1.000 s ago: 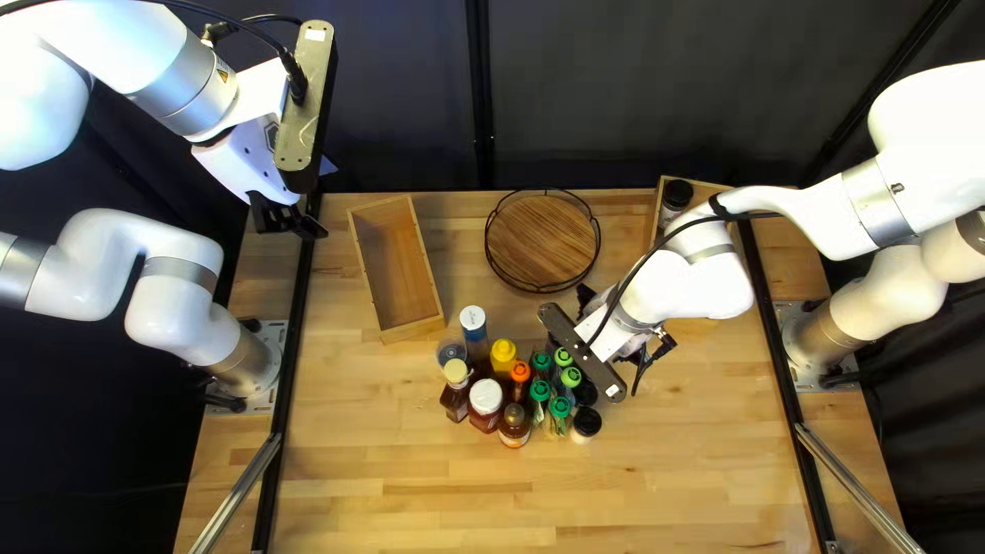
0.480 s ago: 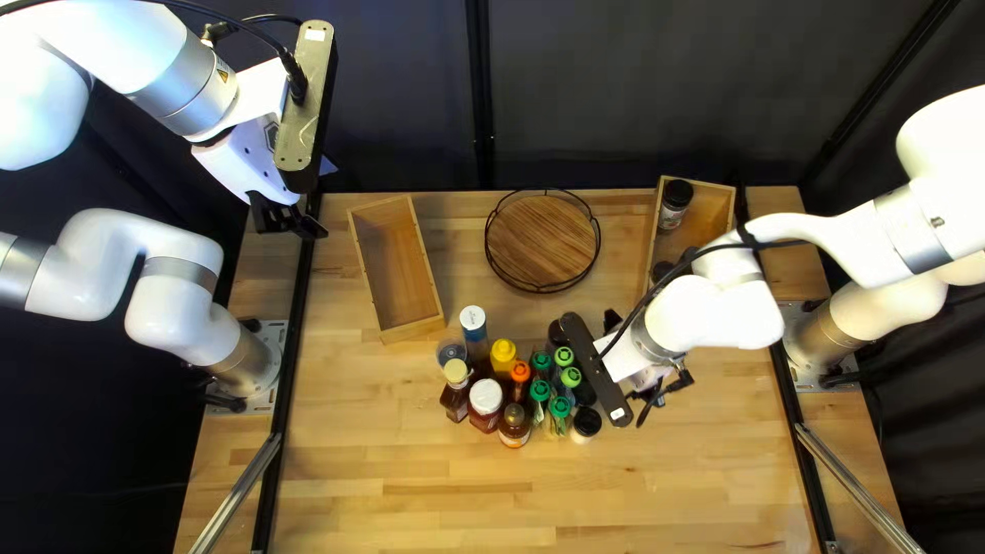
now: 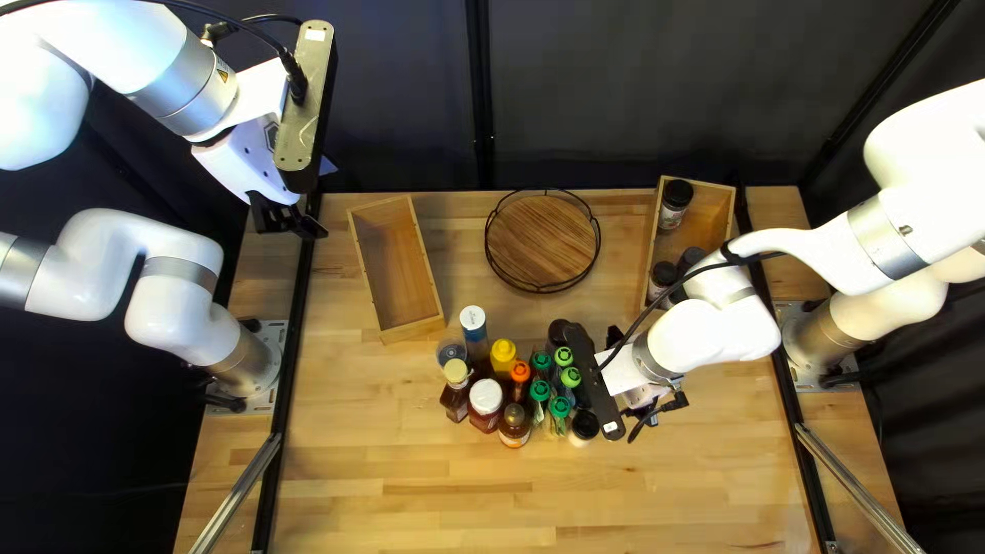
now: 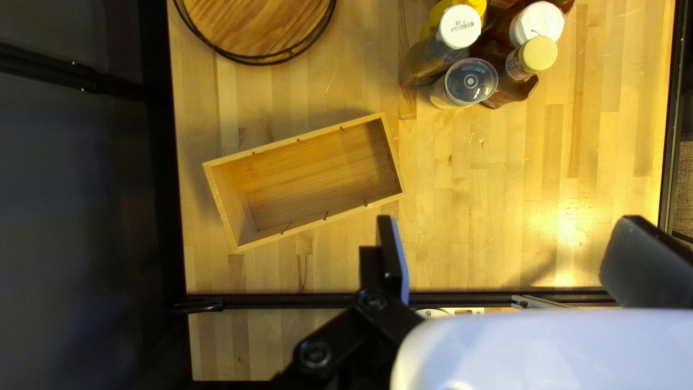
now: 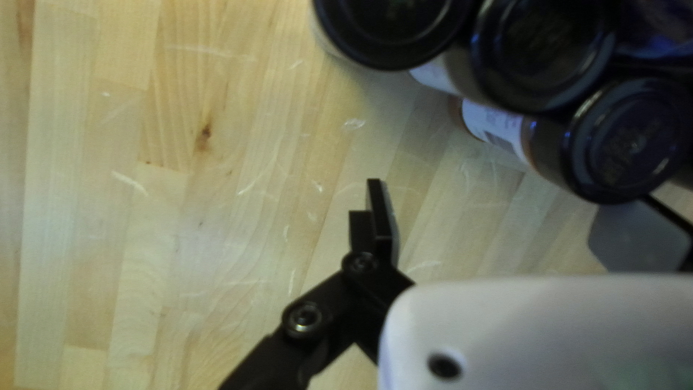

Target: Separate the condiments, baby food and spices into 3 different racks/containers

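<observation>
My left gripper [image 3: 289, 221] hangs over the table's far left corner; in its wrist view the left gripper [image 4: 514, 249] is open and empty. My right gripper [image 3: 641, 390] is low at the right of the bottle cluster, partly under its arm. In its wrist view the right gripper [image 5: 502, 227] stands open with bare table between its fingers; black-lidded jars [image 5: 626, 141] are just ahead, one beside a finger. The cluster holds green-capped bottles [image 3: 559, 407], a yellow-capped bottle [image 3: 503, 354], a white-lidded jar [image 3: 485, 398] and a clear cup [image 4: 471, 81].
An empty wooden box [image 3: 397, 269] stands at the left. A round wooden tray with a wire rim [image 3: 542, 241] is at the back middle. The right wooden box [image 3: 713, 210] contains several black-lidded jars [image 3: 673, 203], partly covered by my right arm.
My right gripper has shifted right and toward the near edge, uncovering the right box's jars and a black lid at the cluster's back. My left arm has stayed still.
</observation>
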Tool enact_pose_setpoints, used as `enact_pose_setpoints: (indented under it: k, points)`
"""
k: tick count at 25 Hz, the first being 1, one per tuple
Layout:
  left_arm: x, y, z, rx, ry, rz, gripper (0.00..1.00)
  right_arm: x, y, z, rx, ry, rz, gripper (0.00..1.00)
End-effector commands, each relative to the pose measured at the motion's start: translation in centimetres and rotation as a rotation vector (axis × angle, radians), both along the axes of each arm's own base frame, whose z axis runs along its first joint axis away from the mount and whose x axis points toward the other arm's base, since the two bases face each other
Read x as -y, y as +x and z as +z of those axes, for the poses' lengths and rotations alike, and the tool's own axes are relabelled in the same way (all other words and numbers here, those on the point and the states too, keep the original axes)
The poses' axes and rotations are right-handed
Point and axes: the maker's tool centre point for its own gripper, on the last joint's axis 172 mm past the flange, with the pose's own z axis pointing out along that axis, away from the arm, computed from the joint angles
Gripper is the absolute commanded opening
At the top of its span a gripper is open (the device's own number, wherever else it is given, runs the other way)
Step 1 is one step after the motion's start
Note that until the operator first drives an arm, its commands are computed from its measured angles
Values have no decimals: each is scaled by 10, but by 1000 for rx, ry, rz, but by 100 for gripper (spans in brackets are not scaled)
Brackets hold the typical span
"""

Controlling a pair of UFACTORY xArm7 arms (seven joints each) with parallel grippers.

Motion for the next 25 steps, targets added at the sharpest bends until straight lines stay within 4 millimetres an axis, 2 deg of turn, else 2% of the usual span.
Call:
enact_pose_setpoints:
  k: [1, 9, 16, 18, 19, 21, 22, 23, 25]
  points:
    - [0, 0, 0, 0, 0, 0, 100, 9, 4, -1, 12, 2, -8, 100]
    - [0, 0, 0, 0, 0, 0, 100, 4, 27, 10, 47, 7, 9, 100]
    - [0, 0, 0, 0, 0, 0, 100, 3, 32, 7, 65, 12, 24, 100]
    - [0, 0, 0, 0, 0, 0, 100, 4, 32, 7, 67, 13, 25, 97]
    - [0, 0, 0, 0, 0, 0, 100, 4, 32, 7, 68, 14, 25, 90]
    - [0, 0, 0, 0, 0, 0, 100, 4, 32, 8, 69, 13, 25, 65]
    - [0, 0, 0, 0, 0, 0, 100, 4, 32, 8, 69, 13, 25, 35]
    - [0, 0, 0, 0, 0, 0, 100, 4, 32, 10, 69, 11, 25, 12]
    - [0, 0, 0, 0, 0, 0, 100, 4, 31, 11, 68, 8, 25, 9]
